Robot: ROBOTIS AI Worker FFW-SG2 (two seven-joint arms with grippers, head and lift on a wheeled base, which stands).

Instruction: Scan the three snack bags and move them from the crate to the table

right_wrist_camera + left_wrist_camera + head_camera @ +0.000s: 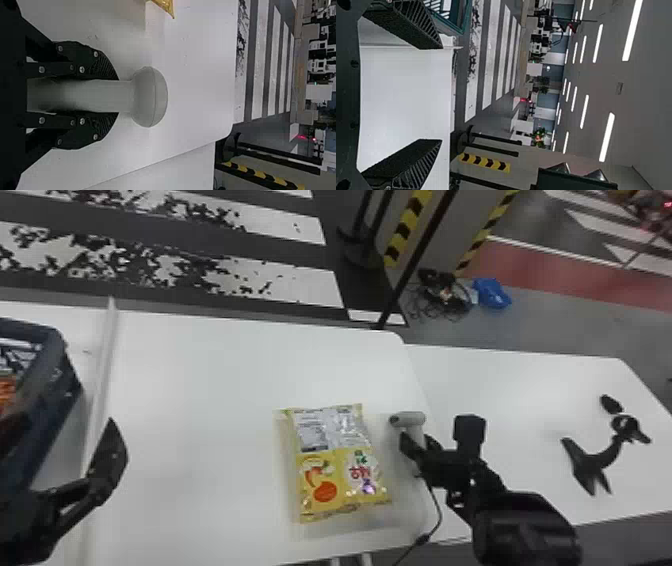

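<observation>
Stretching widest, table (210,380): white and flat, under the bag.
Crate (45,410): dark blue, far left, with something orange inside.
Snack bag (325,460): yellow and silver, lying flat on the table, just beside the scanner.
Left gripper (66,417): near the crate, fingers spread wide, nothing between them.
Right gripper (417,438): right of the bag, pinching the scanner.
Scanner (411,419): gray, round head poking past the fingers.

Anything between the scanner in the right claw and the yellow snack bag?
Nothing visible. Only bare white table lies between the scanner, held in the right claw, and the yellow snack bag. The cable runs toward the near edge, outside that gap.
</observation>
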